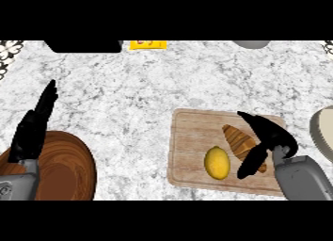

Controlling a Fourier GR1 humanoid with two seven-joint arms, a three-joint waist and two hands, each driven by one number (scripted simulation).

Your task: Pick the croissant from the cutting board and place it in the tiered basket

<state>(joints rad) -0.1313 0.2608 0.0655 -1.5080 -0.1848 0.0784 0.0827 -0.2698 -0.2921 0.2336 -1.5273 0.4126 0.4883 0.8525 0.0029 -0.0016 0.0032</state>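
A brown croissant [237, 140] lies on the wooden cutting board [194, 129] at the right of the counter, next to a yellow lemon [217, 162]. My right hand [270, 136] hovers over the croissant with its fingers straight above the far end and its thumb pointing down beside the near end; it hides part of the pastry. My left hand [34, 127] stands open at the left, fingers up, above a brown wooden tiered basket [68, 172]. The basket is cut off by the lower edge.
A beige round container [329, 134] sits at the right edge, close to my right hand. At the far edge are a black object [83, 45], a yellow item [147, 44] and a grey bowl [251, 44]. Bare marble lies between basket and board.
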